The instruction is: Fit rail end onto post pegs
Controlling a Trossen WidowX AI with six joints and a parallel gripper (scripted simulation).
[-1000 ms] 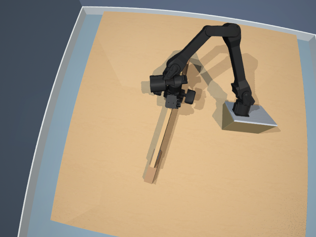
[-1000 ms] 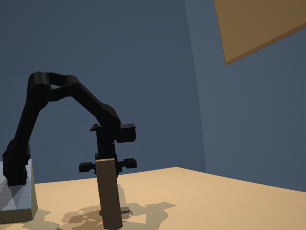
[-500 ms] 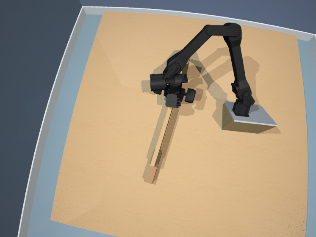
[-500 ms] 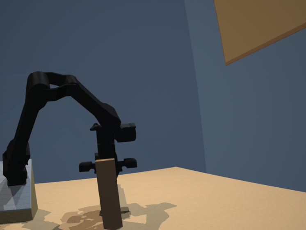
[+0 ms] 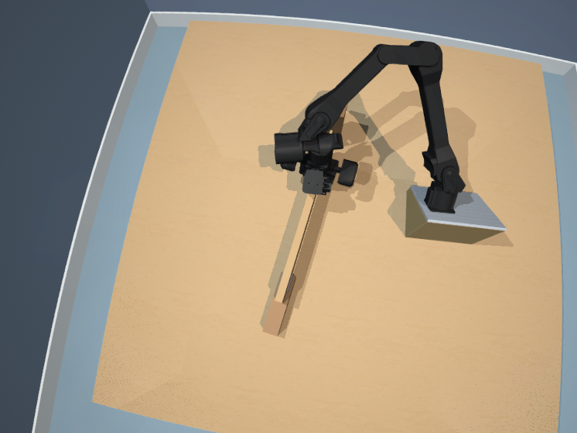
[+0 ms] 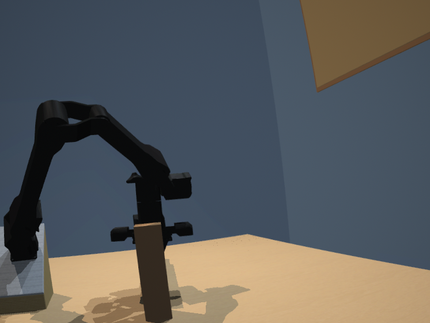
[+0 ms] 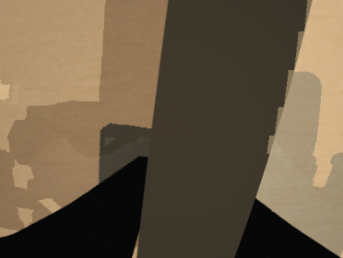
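The long wooden rail [image 5: 302,240] [image 7: 226,69] runs from under my gripper to the low footboard block [image 5: 274,318]. Its far end lies at the bracket [image 5: 291,282], with shadow along both sides. My gripper [image 5: 319,175] [image 7: 173,171] is shut on the rail, black fingers on either side. The post [image 6: 153,274] stands upright in front of the gripper in the exterior view; only a strip of the post [image 5: 343,118] shows beside the arm in the top view. The rail's near end, the pegs and holes, and any gap at the post are hidden.
The arm's base stands on a grey-topped block [image 5: 479,212] [image 6: 21,302] to the right in the top view. The arm arches over the wooden table top [image 5: 396,325] [image 6: 295,288]. A pale rim [image 5: 93,196] surrounds the table area. A brown panel [image 6: 374,38] shows high up in the exterior view.
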